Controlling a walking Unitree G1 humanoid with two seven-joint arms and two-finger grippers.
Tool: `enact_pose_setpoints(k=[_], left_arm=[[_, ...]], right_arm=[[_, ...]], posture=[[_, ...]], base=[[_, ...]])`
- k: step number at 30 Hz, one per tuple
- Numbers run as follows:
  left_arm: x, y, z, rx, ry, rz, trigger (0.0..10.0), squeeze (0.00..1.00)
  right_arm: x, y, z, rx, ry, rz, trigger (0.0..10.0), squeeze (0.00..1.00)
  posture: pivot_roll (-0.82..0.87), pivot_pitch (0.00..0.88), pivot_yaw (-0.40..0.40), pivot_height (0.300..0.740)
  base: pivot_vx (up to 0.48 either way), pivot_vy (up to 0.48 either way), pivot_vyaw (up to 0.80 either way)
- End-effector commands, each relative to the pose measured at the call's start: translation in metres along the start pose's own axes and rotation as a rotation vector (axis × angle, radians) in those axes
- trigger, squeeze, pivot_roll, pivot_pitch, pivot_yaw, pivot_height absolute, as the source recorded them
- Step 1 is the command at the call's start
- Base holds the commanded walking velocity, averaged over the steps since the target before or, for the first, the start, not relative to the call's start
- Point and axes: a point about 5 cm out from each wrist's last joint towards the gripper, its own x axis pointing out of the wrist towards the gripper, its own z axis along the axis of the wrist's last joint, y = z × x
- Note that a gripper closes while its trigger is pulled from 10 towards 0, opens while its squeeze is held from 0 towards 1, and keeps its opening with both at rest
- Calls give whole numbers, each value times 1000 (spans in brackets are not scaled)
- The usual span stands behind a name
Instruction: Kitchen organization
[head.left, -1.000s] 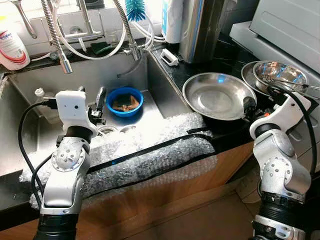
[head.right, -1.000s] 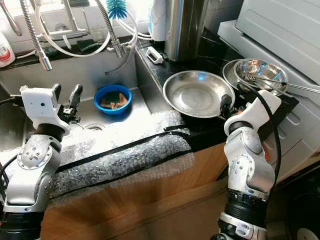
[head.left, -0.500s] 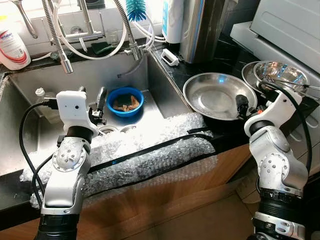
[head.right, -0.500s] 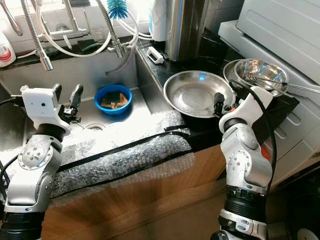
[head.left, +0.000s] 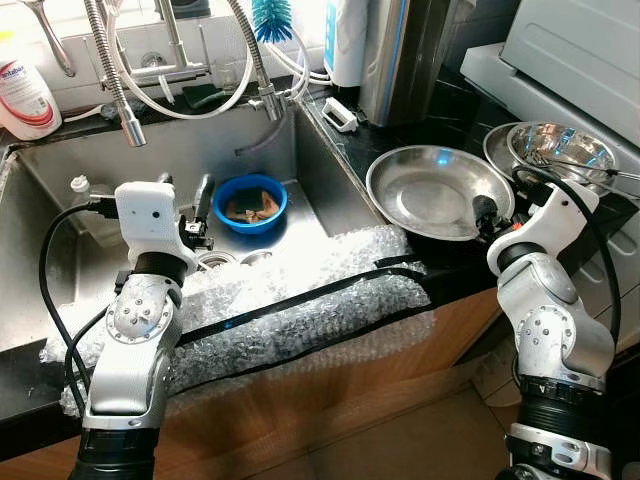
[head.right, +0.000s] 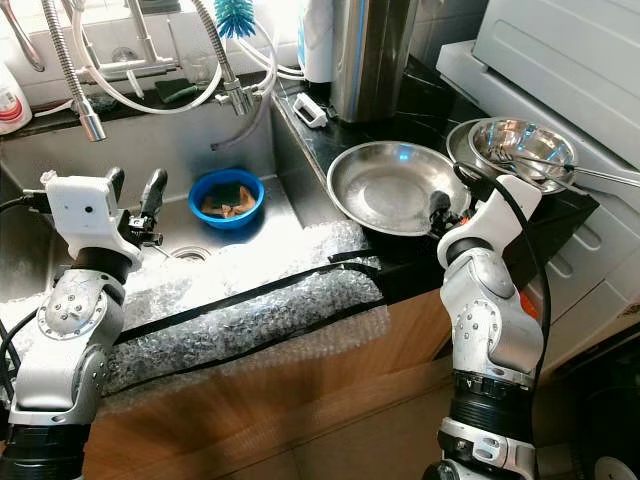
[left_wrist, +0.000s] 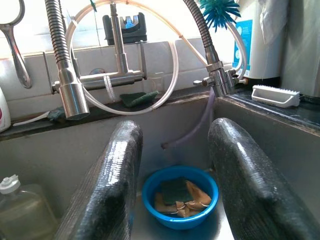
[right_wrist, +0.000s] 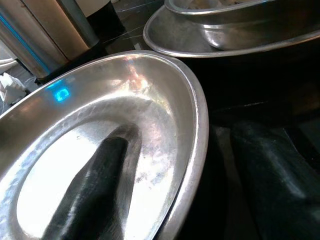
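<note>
Sink (head.left: 60, 210) holds a blue bowl (head.left: 250, 203) with a green scouring pad and brown cloths, untouched. Steel pan (head.left: 435, 190) sits on the counter, not yet lifted. Right gripper (right_wrist: 170, 200) straddles its near rim, fingers apart, apparently unclosed. Left gripper (left_wrist: 175, 180) hovers, fingers wide, empty. Organizing barely begun.

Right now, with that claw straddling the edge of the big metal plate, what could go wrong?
The right gripper has one finger inside the steel plate and one outside, jaws open. The rim looks thin and slick, so it could slip when lifted. Lifting might also knock the stacked bowls close behind.
</note>
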Motion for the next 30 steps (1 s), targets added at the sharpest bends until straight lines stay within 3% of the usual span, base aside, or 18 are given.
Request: enact_pose_setpoints(k=[1, 24, 26, 30], left_arm=[[1, 1, 9, 13, -40, 1, 10000, 0], [2, 1, 11, 36, -45, 9, 10000, 0], [4, -1, 18, 75, -84, 5, 10000, 0], [6, -3, 23, 88, -103, 2, 10000, 0]], right_arm=[[1, 4, 0, -2, 5, 10, 0, 0], [2, 15, 0, 45, -32, 65, 0, 0], [0, 21, 16, 119, -182, 114, 0, 0], [-4, 25, 23, 176, -254, 151, 0, 0]], posture=[[1, 109, -13, 740], [6, 109, -14, 740], [3, 107, -13, 740], [4, 108, -13, 740]], base=[[0, 0, 0], [0, 0, 0], [0, 0, 0], [0, 0, 0]])
